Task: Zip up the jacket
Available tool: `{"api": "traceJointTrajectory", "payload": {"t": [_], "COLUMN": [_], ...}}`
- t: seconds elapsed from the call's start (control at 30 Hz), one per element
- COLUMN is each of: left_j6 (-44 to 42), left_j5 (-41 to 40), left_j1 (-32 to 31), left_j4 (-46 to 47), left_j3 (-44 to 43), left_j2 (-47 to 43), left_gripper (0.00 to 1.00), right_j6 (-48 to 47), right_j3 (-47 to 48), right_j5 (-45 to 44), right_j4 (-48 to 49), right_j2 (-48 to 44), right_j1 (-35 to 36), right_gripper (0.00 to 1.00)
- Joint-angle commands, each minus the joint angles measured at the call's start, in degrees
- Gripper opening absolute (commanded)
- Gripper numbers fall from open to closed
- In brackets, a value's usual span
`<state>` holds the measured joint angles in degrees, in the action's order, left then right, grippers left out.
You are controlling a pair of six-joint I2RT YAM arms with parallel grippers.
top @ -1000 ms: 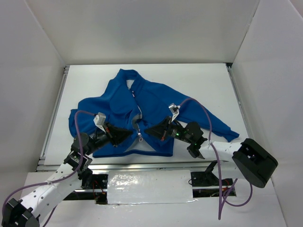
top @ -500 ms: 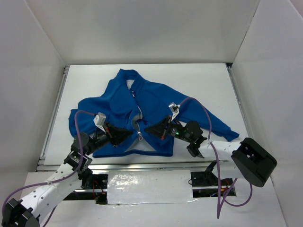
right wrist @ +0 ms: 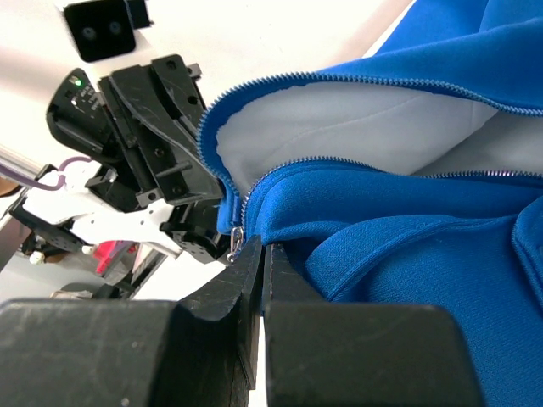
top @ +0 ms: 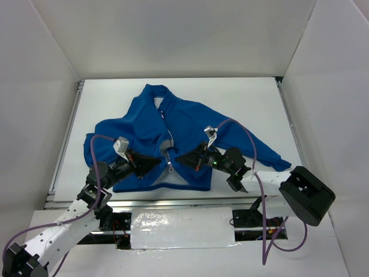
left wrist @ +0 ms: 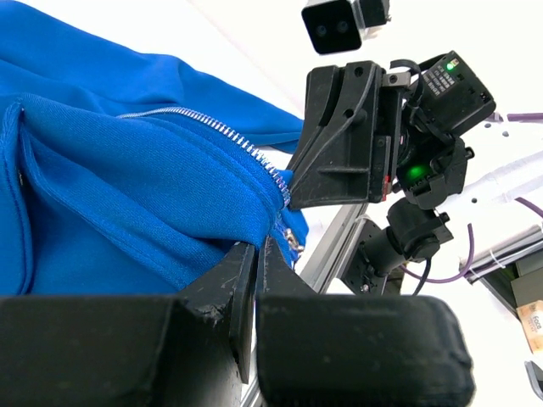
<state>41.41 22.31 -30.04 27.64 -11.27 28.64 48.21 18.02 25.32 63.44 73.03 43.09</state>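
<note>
I am pinching the hem of the jacket (top: 184, 124) with my left tool (top: 159, 165). Its jaws are standing nearly closed, with blue fleece nipped between the tips just left of the zipper (top: 170, 151). My right tool (top: 179, 157) is pressing fully closed against the opposite front edge, right beside the pull (top: 171, 167). I cannot tell whether any cloth is actually caught in it.

The jacket is lying front-up in the middle of the counter (top: 115, 98), with its collar pointing away from me and its sleeves spreading to both sides. The overhead view is showing the two front edges parting in a narrow wedge at the hem, with pale lining between them. The left wrist view is showing my left tool (left wrist: 254, 251) under a fold of the jacket (left wrist: 110, 195), the silver zipper (left wrist: 221, 132) running to the pull (left wrist: 293, 244), and the right tool (left wrist: 293, 193) meeting that line. The right wrist view is showing my right tool (right wrist: 258, 251) at the pull (right wrist: 235, 242), and the white lining inside the jacket (right wrist: 407, 254).

The hem is sitting close to the near counter edge. Bare counter is lying beyond the collar and along both sides.
</note>
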Motion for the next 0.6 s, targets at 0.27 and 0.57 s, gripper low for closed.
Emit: {"api": "traceJointTrajectory", "payload": {"t": [0.27, 0.57], "left_j6": [-1.86, -1.15], "left_j5": [0.28, 0.72], "left_j1": [0.07, 0.07], "left_j4": [4.35, 5.50], "left_j3": [-2.45, -1.74], "left_j2": [0.54, 0.45], "left_gripper": [0.00, 0.00], "right_j6": [0.57, 0.14], "right_j3": [1.31, 1.23], "right_j5": [1.31, 0.78], "right_j4": [4.94, 4.67], "right_j2": [0.62, -0.26], "right_j1": [-0.38, -0.38], "right_gripper": [0.00, 0.00]}}
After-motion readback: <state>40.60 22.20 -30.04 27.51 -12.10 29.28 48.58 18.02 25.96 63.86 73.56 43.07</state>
